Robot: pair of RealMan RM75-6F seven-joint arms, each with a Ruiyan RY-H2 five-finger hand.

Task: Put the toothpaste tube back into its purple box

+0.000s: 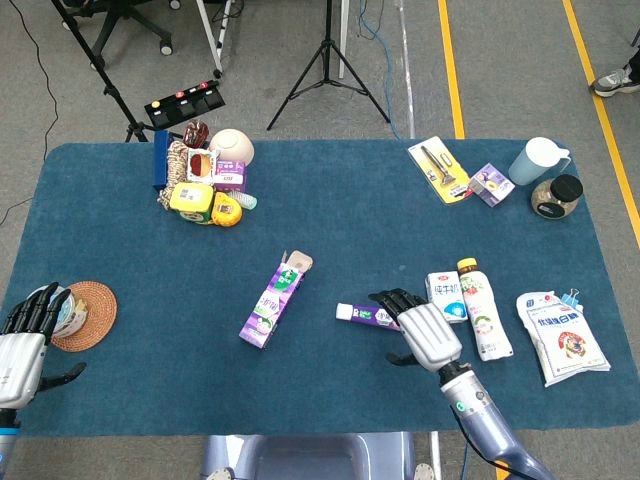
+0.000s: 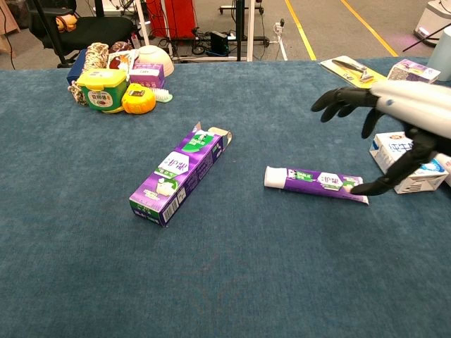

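The worktop [image 1: 330,215] has a soft, fuzzy blue cover. The flat toothpaste tube [image 2: 316,184] lies in the middle. The long purple box [image 2: 181,173] lies just left of it, its far flap open. The right hand [image 2: 394,123] hangs over the tube's flat end, fingers spread, holding nothing. A milk carton [image 1: 445,297] and a bottle [image 1: 482,311] lie beside it. The left hand [image 1: 25,335] is open near a round woven mat [image 1: 88,315].

Blue table [image 1: 340,200]. Far left: cluster with yellow-green tub [image 1: 191,199], cream bowl [image 1: 231,146], small orange item [image 1: 227,210]. Left edge: woven coaster [image 1: 88,315]. Right: milk carton [image 1: 446,297] just beside bottle [image 1: 480,310], white pouch [image 1: 560,336]. Far right: peeler card [image 1: 439,169], pitcher [image 1: 536,160], jar [image 1: 557,196].
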